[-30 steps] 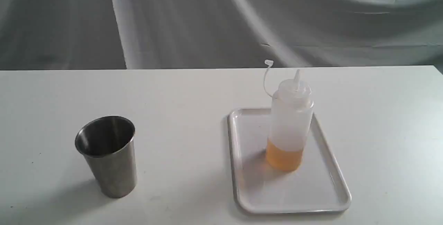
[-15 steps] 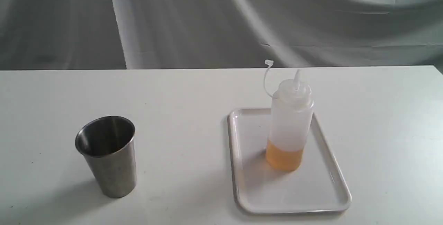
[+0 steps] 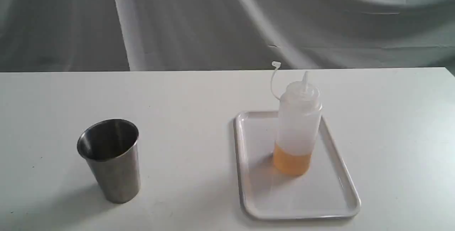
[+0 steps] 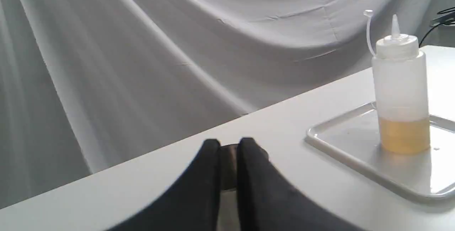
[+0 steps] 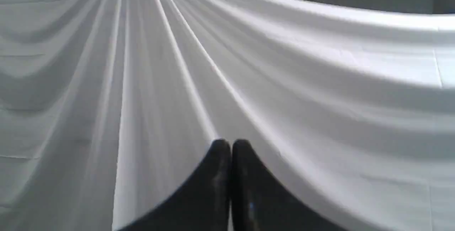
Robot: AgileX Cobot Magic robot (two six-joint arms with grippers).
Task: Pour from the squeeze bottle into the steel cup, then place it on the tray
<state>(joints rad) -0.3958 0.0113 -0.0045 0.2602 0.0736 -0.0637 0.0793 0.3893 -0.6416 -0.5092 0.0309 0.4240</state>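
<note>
The squeeze bottle (image 3: 298, 124) is standing upright on the tray (image 3: 239, 160), towards its far end, with amber liquid (image 3: 291, 163) filling only the bottom part. Its little cap (image 3: 276, 64) is dangling off on the tether, leaving the nozzle (image 3: 305, 77) bare, so it is ready to pour without anyone fiddling with the top. The steel cup (image 3: 110, 160) is sitting mouth-up on the white table (image 3: 199, 96), well apart from the tray on the left. That puts one thing in front of each arm. I am peering at the inside of the cup and it is just looking dark; I cannot tell whether anything is in it.

Neither arm is showing in the exterior view; both seem to be hanging back off the table. The left gripper (image 4: 228, 145) is pointing at the cup with its black fingers a little parted. There is a thin gap, and the cup's rim is peeking through it from farther off, so it is holding nothing. The right gripper (image 5: 231, 145) is facing only the grey drape (image 3: 199, 21), its fingertips pressed together on nothing.

As I am reading it, the bottle is already where the task wants it to end up, but whether the pour is done I am not able to judge. If it is not, the right arm is looking like the natural one to take the bottle.
</note>
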